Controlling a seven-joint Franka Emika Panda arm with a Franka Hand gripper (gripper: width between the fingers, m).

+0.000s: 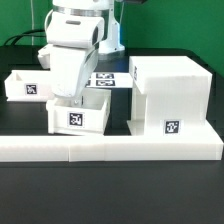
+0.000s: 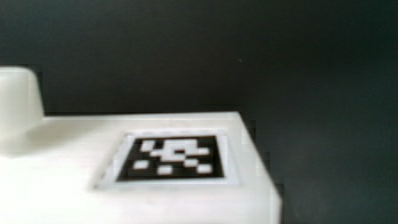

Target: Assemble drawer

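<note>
In the exterior view the tall boxy white housing (image 1: 170, 95) stands at the right, with a tag on its front. A small white tray (image 1: 78, 113) with a tag on its front sits in the middle. A second tray (image 1: 28, 87) sits at the left. My gripper (image 1: 72, 98) reaches straight down into the middle tray, and the hand and the tray walls hide its fingertips. The wrist view shows a white face with a black-and-white tag (image 2: 175, 158) very close, and a blurred white post (image 2: 15, 100) at the picture's edge. No fingers show there.
A long low white bar (image 1: 110, 148) lies along the front, touching the middle tray and the housing. The marker board (image 1: 106, 80) lies flat behind the trays. The table is black.
</note>
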